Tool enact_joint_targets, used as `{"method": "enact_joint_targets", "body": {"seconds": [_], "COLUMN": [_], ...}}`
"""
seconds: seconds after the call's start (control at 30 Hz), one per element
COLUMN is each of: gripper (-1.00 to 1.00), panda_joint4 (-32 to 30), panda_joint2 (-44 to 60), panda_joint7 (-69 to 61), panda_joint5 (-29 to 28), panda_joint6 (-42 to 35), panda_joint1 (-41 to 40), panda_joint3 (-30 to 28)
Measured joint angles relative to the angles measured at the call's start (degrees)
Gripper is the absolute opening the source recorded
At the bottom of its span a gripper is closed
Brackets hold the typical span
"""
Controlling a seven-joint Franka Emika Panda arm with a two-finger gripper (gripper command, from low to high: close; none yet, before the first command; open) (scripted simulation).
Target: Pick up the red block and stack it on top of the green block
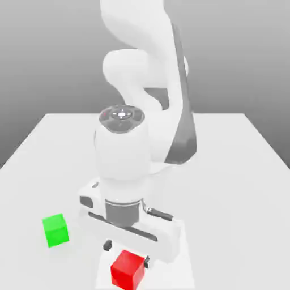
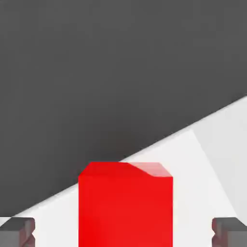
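The red block (image 1: 128, 270) is the landmark here. It sits on the worktop (image 1: 226, 198), near its front edge, within a bright white patch. The green block (image 1: 55, 230) lies well apart from it, toward the exterior view's left and a little farther back, nearer the arm's base.

The end effector (image 2: 123, 232) is spread wide, with its two fingers on opposite sides of the red block. In the hand view there is white space between each fingertip and the block's faces, so nothing is gripped.

The red block looks like a plain, solid cube with flat faces and crisp edges. I would expect it to be stiff and fairly light, not fragile, and unlikely to squash under a firm squeeze. Its smooth faces may be a bit slippery if only the tips catch a top edge.

The best hold is probably on the two opposite upright faces that the fingers flank, about mid-height and centred, with the pads flat against them. A corner grip could make it twist or tilt. Leaving the underside free would let it settle flat on the green block, whose top appears about as broad, so centring matters.
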Motion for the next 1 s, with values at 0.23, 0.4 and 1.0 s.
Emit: {"method": "enact_joint_targets", "body": {"seconds": [0.23,0.4,1.0], "gripper": [-1.0,-1.0,1.0], "panda_joint4": [0.0,-1.6,-13.8], "panda_joint2": [0.3,-8.5,-12.5], "panda_joint7": [0.1,-1.2,-19.1], "panda_joint5": [-0.1,1.2,4.5], "panda_joint6": [0.3,-6.9,1.3], "panda_joint1": [0.0,-1.0,-22.0], "panda_joint3": [0.0,0.7,-5.4]}}
